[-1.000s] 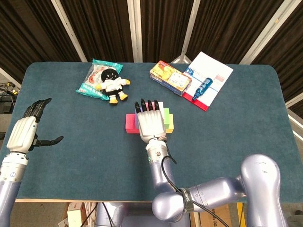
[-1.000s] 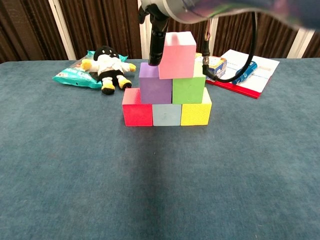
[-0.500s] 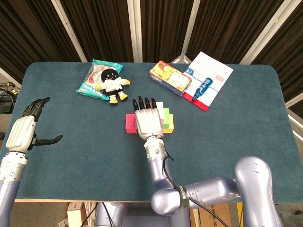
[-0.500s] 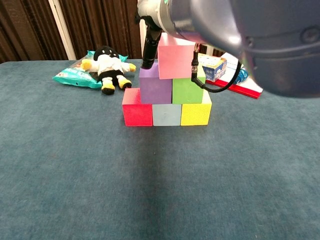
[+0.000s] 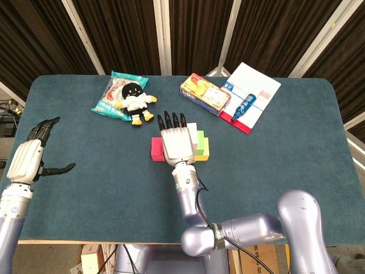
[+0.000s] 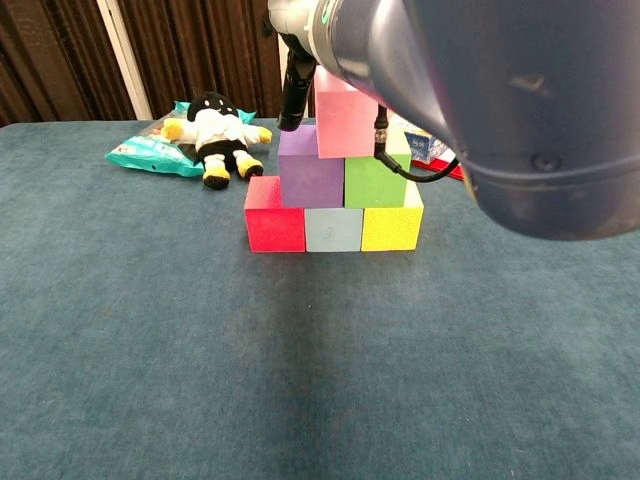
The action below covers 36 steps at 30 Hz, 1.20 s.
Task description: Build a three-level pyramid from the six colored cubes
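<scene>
The pink cube (image 6: 346,124) sits on top of the purple cube (image 6: 311,168) and green cube (image 6: 378,180), which rest on a bottom row of red cube (image 6: 274,227), grey cube (image 6: 333,229) and yellow cube (image 6: 391,227); all three levels appear built, so little seems left beyond letting go and clearing the stack. The right hand (image 5: 178,144) hovers flat over the pyramid, fingers (image 5: 173,120) extended past it; whether it grips the pink cube I cannot tell. The left hand (image 5: 27,158) waits well apart, fingers spread, holding nothing.
</scene>
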Each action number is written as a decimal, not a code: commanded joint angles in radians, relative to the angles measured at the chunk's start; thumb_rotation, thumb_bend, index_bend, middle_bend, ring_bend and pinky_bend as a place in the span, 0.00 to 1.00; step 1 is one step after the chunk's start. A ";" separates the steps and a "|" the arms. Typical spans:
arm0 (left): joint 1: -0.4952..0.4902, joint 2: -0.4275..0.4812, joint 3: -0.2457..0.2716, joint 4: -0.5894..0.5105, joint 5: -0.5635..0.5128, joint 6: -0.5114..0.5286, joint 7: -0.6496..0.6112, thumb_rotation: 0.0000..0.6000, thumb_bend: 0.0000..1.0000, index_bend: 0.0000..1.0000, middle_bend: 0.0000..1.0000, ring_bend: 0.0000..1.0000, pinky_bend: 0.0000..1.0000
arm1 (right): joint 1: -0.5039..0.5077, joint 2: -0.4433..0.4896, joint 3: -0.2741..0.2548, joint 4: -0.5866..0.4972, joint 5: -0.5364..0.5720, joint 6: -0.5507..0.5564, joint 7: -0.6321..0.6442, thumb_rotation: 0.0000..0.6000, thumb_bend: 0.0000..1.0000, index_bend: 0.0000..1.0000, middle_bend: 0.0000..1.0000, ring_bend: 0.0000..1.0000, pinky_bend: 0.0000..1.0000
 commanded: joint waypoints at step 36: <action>-0.004 -0.009 0.001 0.006 -0.009 -0.008 0.008 1.00 0.13 0.00 0.06 0.00 0.00 | -0.036 -0.042 0.025 0.051 -0.018 -0.019 -0.047 1.00 0.32 0.00 0.00 0.00 0.00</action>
